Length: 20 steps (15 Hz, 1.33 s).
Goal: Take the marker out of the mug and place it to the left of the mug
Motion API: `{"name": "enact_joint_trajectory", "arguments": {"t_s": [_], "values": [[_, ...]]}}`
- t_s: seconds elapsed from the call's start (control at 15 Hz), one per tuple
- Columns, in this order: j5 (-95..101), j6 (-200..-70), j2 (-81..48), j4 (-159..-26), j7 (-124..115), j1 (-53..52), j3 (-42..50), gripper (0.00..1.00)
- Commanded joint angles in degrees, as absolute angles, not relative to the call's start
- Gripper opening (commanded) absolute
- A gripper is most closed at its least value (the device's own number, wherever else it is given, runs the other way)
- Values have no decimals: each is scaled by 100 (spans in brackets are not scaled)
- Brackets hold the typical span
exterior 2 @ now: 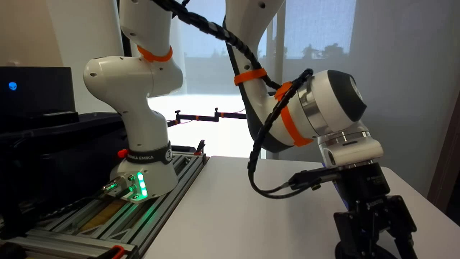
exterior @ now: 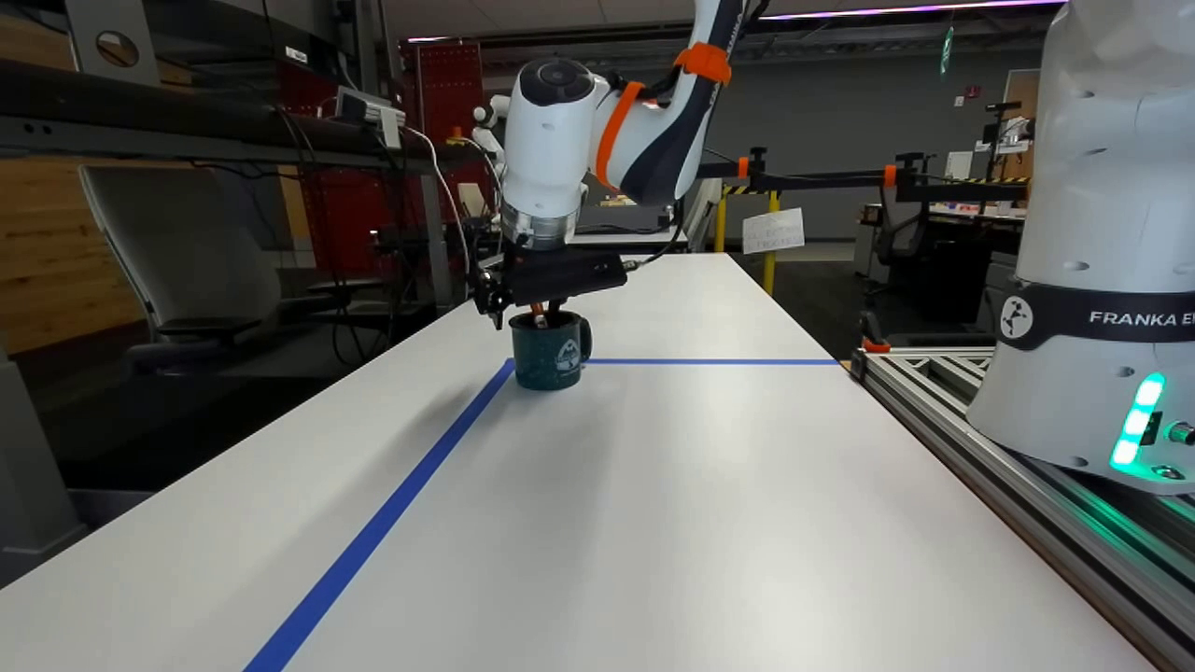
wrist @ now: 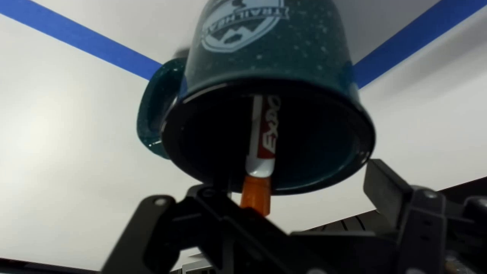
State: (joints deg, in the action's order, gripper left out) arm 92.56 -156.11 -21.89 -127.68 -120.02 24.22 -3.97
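Note:
The dark teal mug (exterior: 547, 353) stands upright on the white table in an exterior view, its handle on the right there. It fills the upper middle of the wrist view (wrist: 266, 57). The marker (wrist: 262, 140) leans in the mug, with a white barrel, red EXPO label and orange end sticking out over the rim. The orange end also shows in an exterior view (exterior: 538, 311). My gripper (wrist: 302, 182) is open around the marker's end at the rim. One finger is close beside the marker, partly over its end; the opposite finger is apart from it, outside the rim.
The white table (exterior: 709, 485) carries blue tape lines (exterior: 392, 509) that meet at the mug. The robot base (exterior: 1102, 373) stands on a metal rail along the table's side. A grey chair (exterior: 177, 243) is beyond the opposite edge.

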Motion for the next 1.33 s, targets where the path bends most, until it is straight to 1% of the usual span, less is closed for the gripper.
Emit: {"name": "enact_joint_trajectory", "arguments": {"t_s": [0.0,0.13,0.2,0.33,0.4,0.47,0.67,0.8,0.87,1.0,1.07,1.13,1.27], "values": [[9249,-15676,-1826,-12919,-12084,2446,-404,92],[9157,-15580,-1644,-13004,-11989,2439,-396,90],[9076,-15529,-1551,-13065,-11858,2445,-385,84],[9114,-15452,-1405,-13150,-11876,2440,-353,80],[9126,-15379,-1375,-13172,-11885,2425,-337,84],[9138,-15314,-1343,-13201,-11906,2416,-323,82],[9064,-15220,-1363,-13246,-11856,2423,-311,81],[9045,-15205,-1414,-13273,-11853,2416,-320,72],[9038,-15265,-1439,-13288,-11836,2425,-326,73],[9095,-15321,-1480,-13305,-11907,2423,-336,68],[9080,-15370,-1506,-13306,-11897,2432,-343,68],[9081,-15406,-1529,-13299,-11897,2438,-349,62],[9029,-15412,-1585,-13268,-11857,2444,-360,59]]}}
